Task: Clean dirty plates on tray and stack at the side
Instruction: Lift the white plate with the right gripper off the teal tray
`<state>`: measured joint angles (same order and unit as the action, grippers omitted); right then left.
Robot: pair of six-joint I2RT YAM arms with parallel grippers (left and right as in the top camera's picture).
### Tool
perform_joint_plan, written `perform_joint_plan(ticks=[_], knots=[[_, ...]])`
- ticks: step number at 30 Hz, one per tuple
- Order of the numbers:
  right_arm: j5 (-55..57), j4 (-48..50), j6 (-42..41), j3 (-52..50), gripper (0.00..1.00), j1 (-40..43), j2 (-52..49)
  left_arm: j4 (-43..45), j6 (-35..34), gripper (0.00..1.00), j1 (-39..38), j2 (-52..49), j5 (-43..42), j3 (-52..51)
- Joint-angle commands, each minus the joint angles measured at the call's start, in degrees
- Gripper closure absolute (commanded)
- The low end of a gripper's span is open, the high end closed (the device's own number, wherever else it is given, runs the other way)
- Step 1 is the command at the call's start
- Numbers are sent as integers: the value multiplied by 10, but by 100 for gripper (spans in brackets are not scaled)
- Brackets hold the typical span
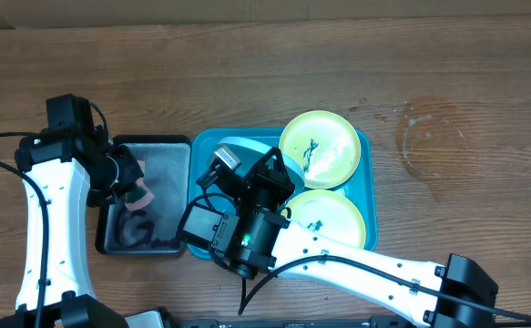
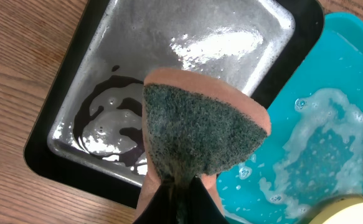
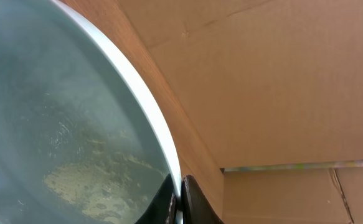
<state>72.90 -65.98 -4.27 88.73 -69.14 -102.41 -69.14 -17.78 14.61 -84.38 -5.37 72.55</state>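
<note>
No plate is stacked on the tabletop [image 1: 484, 73] yet, so most of the work looks undone. In the turquoise tray [image 1: 205, 151], beside the black tray [image 1: 147, 140], two yellow-green plates [image 1: 318, 148] lie dark-smeared. The light blue plate [image 3: 56, 124], wet and filmy, tilts over the tray, its rim pinched in the right gripper's [image 3: 178, 200] jaws. The left gripper's [image 2: 180, 190] jaws pinch a sponge [image 2: 200, 130].

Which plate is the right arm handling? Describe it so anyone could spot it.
Start at the big turquoise tray. At its left end, the right gripper pinches the rim of a light blue plate. The other two plates on it are yellow-green.
</note>
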Motion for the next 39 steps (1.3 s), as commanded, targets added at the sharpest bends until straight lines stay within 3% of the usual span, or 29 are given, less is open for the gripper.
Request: perform_joint_plan(ticks=[1, 3, 6, 9, 12, 15, 18, 21, 25, 27, 30, 32, 37, 39], knots=[[-2, 10, -14, 17, 96, -1, 8, 0, 11, 93, -4, 5, 0, -2], [-66, 31, 5, 17, 96, 19, 5, 1, 11, 93, -4, 5, -1, -2], [23, -27, -74, 17, 96, 15, 9, -3, 11, 93, -4, 5, 0, -2], [-66, 0, -48, 17, 96, 27, 5, 0, 11, 92, -4, 5, -2, -2], [-45, -33, -113, 17, 96, 15, 10, -3, 11, 93, -4, 5, -2, -2], [-134, 5, -52, 17, 96, 34, 6, -1, 11, 93, -4, 5, -3, -2], [-92, -43, -126, 17, 96, 20, 9, -5, 11, 93, -4, 5, -2, -2], [-128, -7, -77, 17, 96, 24, 5, -5, 11, 93, -4, 5, -3, -2], [-74, -47, -158, 19, 96, 9, 12, -3, 11, 93, -4, 5, -5, -2], [-137, -21, -97, 19, 96, 22, 10, -2, 11, 93, -4, 5, -5, -2], [-136, -52, -171, 21, 96, 23, 13, -3, 11, 93, -4, 5, -6, -2], [-211, -30, -166, 21, 96, 34, 14, -5, 11, 93, -4, 5, -6, -2], [-510, 15, -306, 1, 96, 138, 13, -7, 11, 93, -4, 5, -6, -2], [-563, 30, -336, -7, 96, 174, 12, -7, 11, 93, -4, 5, -7, -2]])
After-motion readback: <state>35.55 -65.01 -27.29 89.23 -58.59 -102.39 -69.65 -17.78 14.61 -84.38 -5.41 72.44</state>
